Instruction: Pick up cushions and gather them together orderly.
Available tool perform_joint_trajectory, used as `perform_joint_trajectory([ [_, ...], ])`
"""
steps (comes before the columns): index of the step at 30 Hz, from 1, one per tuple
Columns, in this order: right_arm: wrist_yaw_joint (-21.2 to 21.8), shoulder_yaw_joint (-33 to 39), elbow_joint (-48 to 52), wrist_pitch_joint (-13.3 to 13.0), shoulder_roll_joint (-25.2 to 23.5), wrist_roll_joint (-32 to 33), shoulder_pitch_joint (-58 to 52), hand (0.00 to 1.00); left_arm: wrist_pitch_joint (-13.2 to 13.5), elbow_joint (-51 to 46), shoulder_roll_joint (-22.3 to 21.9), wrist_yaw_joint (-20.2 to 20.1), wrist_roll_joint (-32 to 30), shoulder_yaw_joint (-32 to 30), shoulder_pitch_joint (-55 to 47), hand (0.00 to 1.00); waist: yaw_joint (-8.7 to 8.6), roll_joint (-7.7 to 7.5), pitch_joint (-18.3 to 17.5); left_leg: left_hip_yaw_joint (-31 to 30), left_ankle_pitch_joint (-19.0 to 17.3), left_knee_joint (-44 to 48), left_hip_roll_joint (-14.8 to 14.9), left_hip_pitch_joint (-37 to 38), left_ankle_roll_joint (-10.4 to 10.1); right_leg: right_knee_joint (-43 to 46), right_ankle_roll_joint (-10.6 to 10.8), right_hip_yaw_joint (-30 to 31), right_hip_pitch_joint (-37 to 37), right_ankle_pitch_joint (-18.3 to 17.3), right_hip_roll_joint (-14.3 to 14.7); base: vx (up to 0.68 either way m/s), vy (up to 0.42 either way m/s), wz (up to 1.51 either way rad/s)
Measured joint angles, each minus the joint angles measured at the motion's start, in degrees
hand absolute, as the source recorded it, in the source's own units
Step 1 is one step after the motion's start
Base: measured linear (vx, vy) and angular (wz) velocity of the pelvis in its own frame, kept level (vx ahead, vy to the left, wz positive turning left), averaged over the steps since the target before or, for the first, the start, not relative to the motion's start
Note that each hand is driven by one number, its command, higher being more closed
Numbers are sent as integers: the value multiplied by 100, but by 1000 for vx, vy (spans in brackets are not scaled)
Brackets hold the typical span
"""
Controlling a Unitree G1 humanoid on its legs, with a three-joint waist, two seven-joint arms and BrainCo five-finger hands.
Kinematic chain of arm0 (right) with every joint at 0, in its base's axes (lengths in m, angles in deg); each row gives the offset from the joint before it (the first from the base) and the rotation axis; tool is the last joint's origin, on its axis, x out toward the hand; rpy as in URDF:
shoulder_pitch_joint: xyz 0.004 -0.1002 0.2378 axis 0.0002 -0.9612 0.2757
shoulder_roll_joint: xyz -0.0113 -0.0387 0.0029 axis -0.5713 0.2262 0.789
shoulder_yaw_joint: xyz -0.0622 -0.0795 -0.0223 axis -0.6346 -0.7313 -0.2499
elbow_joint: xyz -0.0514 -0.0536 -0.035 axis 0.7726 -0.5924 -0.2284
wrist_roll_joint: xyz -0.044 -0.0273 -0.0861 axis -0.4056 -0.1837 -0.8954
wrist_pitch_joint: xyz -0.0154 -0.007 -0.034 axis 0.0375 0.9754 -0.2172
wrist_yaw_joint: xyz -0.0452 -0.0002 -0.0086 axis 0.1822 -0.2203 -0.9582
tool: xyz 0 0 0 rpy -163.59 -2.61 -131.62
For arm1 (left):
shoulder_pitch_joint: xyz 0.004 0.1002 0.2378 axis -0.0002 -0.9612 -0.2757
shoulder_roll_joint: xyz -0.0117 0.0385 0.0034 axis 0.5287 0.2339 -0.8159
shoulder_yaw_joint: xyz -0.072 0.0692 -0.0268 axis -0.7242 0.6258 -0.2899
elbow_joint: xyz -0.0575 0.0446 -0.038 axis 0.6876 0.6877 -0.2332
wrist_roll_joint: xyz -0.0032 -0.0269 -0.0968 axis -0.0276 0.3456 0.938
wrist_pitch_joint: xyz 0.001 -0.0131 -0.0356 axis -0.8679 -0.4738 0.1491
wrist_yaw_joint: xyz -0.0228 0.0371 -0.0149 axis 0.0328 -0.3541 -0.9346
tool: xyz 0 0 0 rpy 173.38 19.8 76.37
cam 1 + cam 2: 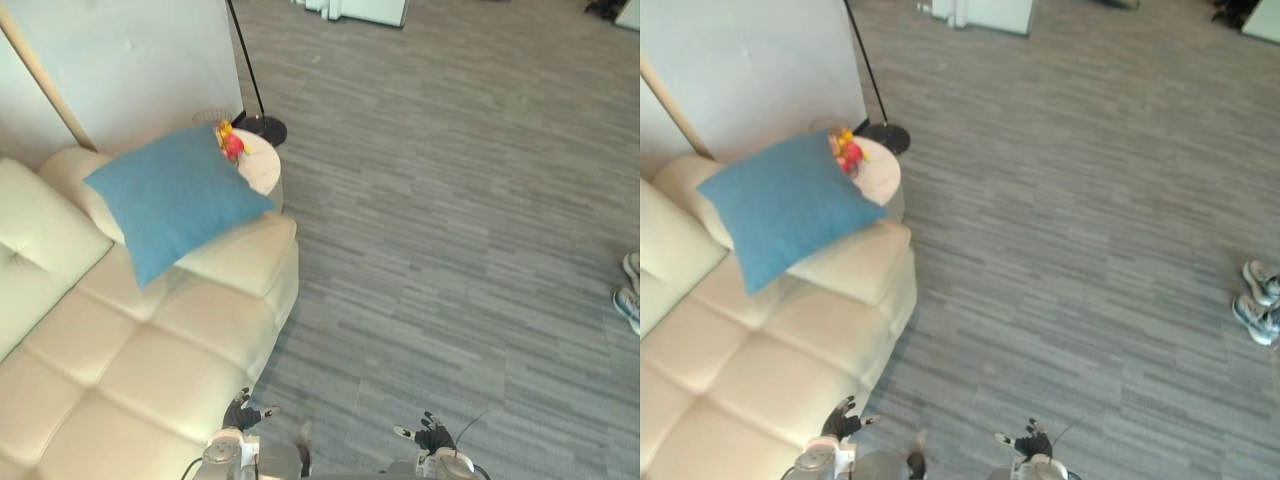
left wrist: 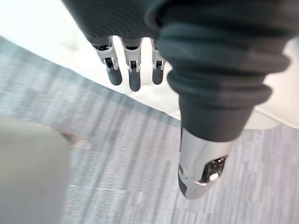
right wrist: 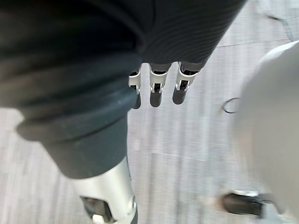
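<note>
Left hand (image 1: 240, 412) — fingers straight, relaxed, empty, low beside front edge of cream sofa (image 1: 130, 350). Right hand (image 1: 433, 437) — same state, over grey floor (image 1: 450, 200). Blue cushion (image 1: 172, 195) lies tilted on sofa armrest, just beside round side table (image 1: 264, 168).

Cream sofa (image 1: 150, 370) on grey striped carpet (image 1: 450, 200) — white wall panel (image 1: 150, 60), black lamp base (image 1: 264, 129), round side table (image 1: 262, 165)

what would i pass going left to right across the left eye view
cream sofa backrest → blue cushion → round white side table → right hand → a person's shoes
</note>
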Motion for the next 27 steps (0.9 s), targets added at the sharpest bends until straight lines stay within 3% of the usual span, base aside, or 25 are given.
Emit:
perform_joint_trajectory([
  [1,0,-1,-2,0,5,0,25,0,-1,-1,-11,0,0,6,13,0,-4,18,3,-11,-11,-33,34,57,-9,-194,-30,-39,-117,-9,54,464,-88,23],
  [3,6,-16,12,-2,57,-1,154,0,-4,-1,-48,-1,-1,77,96,0,-27,146,75,-60,-36,-83,268,197,-45,-1355,-94,-12,-603,184,426,406,-111,18],
  [5,5,-33,10,1,118,-1,186,0,-2,0,-76,-3,-4,79,86,0,-100,180,99,-187,-98,-93,387,386,-150,-2585,-92,349,-809,893,750,420,-166,43],
  [6,2,-40,5,4,148,-2,139,0,-1,4,-94,-1,-5,78,40,0,-146,95,71,-322,-262,-66,377,559,-360,-2935,-75,669,-801,1269,818,628,-351,101],
  [7,17,18,46,-13,187,30,9,0,5,82,-128,1,-6,45,-64,0,-260,109,27,-667,-658,176,408,750,-450,-2504,-320,938,-804,1700,856,622,-358,93],
  [9,9,11,38,-23,229,13,66,0,4,155,-222,5,-10,-8,-82,0,-276,265,-61,-760,-704,521,603,633,-515,-2271,-409,778,-810,1453,945,486,-294,58],
  [10,12,9,60,-54,260,14,83,0,11,156,-348,-2,-9,-91,-81,0,-248,394,-126,-874,-676,1471,702,127,-563,-2299,-506,533,-711,1235,1012,452,-293,53],
  [11,12,9,74,-53,269,14,92,0,15,155,-372,-5,-9,-114,-52,0,-263,432,-104,-916,-596,1964,731,-114,-663,-2343,-525,442,-612,1161,1043,527,-340,88],
  [12,7,8,74,-45,267,22,61,0,12,138,-420,-11,-2,-208,16,0,-265,499,-13,-931,-222,3150,861,-632,-777,-2506,-618,257,-260,1032,1136,329,-197,76],
  [14,-9,-34,9,-48,260,34,66,0,20,8,-392,-7,2,-210,45,0,-178,476,47,-472,-276,4294,1192,-1159,-745,-2770,-754,-13,335,912,1242,374,-192,55],
  [15,-26,-25,2,-53,243,44,78,0,29,-49,-360,-5,2,-194,77,0,-101,367,111,-42,-400,4362,1265,-1395,-558,-3013,-766,-102,702,904,1227,340,-172,34],
  [17,-42,13,22,-58,242,85,97,0,55,-131,-327,-10,0,-98,126,0,-87,266,142,432,-515,3844,1226,-1689,-454,-3351,-761,-280,1035,907,1140,301,-129,44],
  [19,-45,28,34,-57,245,89,94,0,83,-135,-343,-16,-2,3,177,0,-89,239,144,953,-454,2656,1165,-1865,-391,-3580,-653,-493,1222,870,1029,267,-36,55],
  [21,-45,35,38,-54,221,90,-12,0,86,-112,-343,-20,-12,160,220,0,-92,237,143,1689,21,1165,1005,-1859,-369,-3803,-431,-802,1476,797,891,242,62,73],
  [22,-45,33,36,-55,222,90,-58,0,85,-109,-351,-19,-16,192,220,0,-96,262,118,1889,252,804,981,-1827,-343,-3819,-341,-881,1531,764,895,300,104,71],
  [23,-46,28,4,-49,225,90,-75,0,96,-112,-372,-22,-15,190,202,0,-83,326,78,1989,737,539,945,-1813,-176,-3790,-198,-950,1557,667,908,394,158,52],
  [24,-43,28,6,-48,157,90,-45,0,91,-94,-328,-25,-14,171,180,0,-75,253,34,1961,934,524,825,-1781,-139,-3750,-48,-955,1654,570,787,266,117,40],
  [26,-13,10,7,-51,79,86,-29,0,88,-44,-247,-36,-14,171,182,0,-69,86,-44,1917,801,393,548,-1700,-71,-3533,125,-962,1635,464,543,353,128,30],
  [27,-8,16,10,-51,78,82,2,0,89,-16,-242,-41,-14,174,192,0,-71,74,-40,1887,698,428,481,-1627,-26,-3224,190,-931,1602,425,422,505,216,44],
])
